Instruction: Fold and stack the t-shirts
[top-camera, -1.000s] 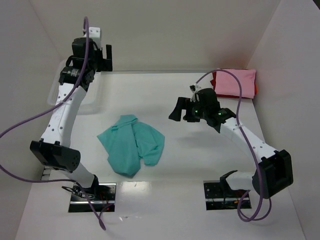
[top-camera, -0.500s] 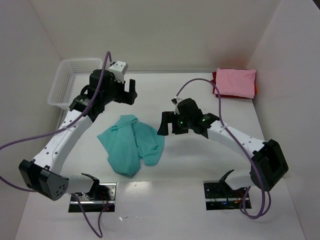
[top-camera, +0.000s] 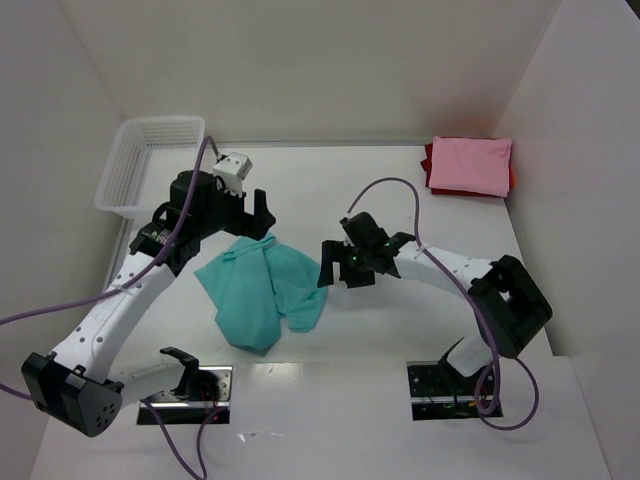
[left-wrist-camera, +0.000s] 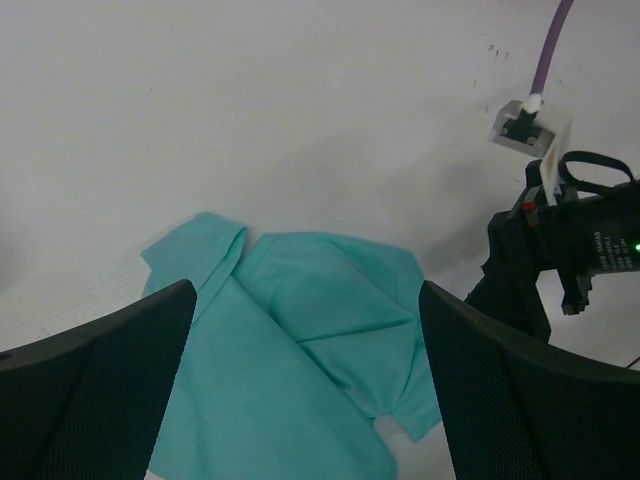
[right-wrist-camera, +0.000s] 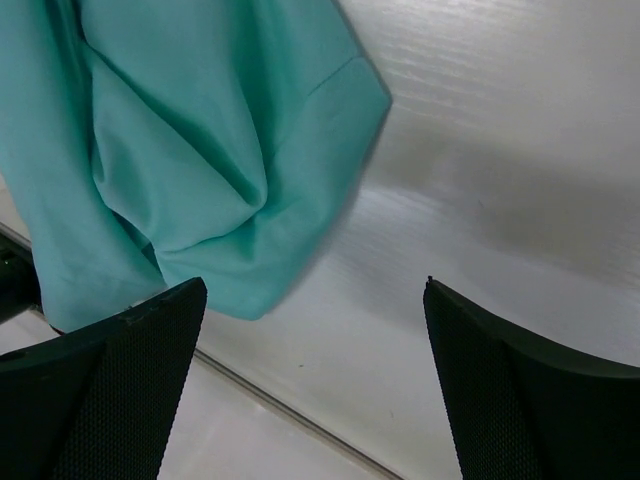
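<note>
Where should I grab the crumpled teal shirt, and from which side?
On the teal shirt, probably the loose right-hand flap, coming in from the right with the right end effector: that edge sticks out of the heap, lying flat, nearest its open jaws.

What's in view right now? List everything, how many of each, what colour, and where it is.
teal t-shirt: one, teal-green, crumpled mid-table between the claws
pink t-shirt: one, pink, folded, far right corner, on top of the red one
red t-shirt: one, red, under the pink one, only edges showing
basket: one, white mesh, far left corner
table: one, white
cables: two, purple, one along each arm
left claw: one, black, open, over the teal t-shirt's far edge
right claw: one, black, open, beside the teal t-shirt's right edge
</note>
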